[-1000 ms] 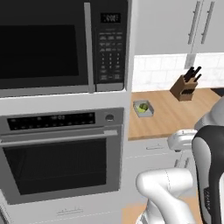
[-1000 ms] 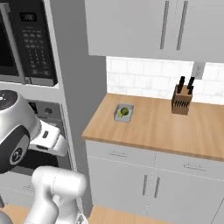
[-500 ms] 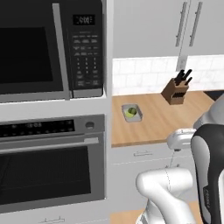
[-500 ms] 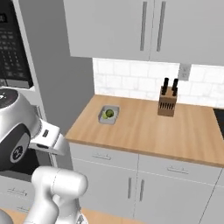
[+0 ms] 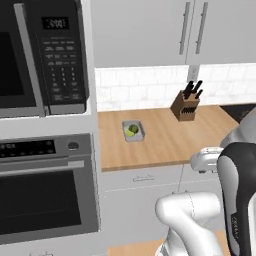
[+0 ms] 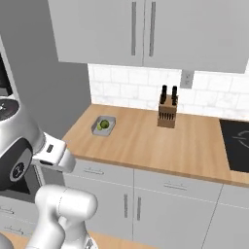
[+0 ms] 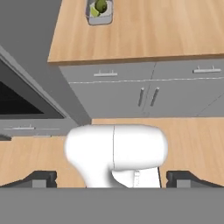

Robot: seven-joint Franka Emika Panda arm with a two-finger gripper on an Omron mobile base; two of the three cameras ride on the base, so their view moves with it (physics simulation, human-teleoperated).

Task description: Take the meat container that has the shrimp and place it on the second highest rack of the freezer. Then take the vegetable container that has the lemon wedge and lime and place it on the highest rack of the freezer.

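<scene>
Rolling along the kitchen front, you have the vegetable container ahead on the wooden counter, near its left end and well apart from the knife block. Inside it sit the dark green lime and the yellow lemon wedge, close together. In the hand view the tray shows at the top, far off, with the grey cabinet doors below the counter edge. Your fingers stand spread wide at the bottom corners of that view, released and grasping nothing.

By my reading you are on the approach to the 2nd container, the one bound for the highest rack; no shrimp tray shows on this counter, though I cannot confirm where it sits. The arm is folded low and well short of the tray, so the next move calls for stopping square to the counter, then lifting the hand up and over the edge to come down on the tray's rim.

Against the picture from 1 second ago, the whole scene has slid left: the microwave and oven are now pushed toward the frame edge, and the tray and knife block sit nearer the middle. That is your base driving, not the things moving. The fingers are as wide apart as they were.
</scene>
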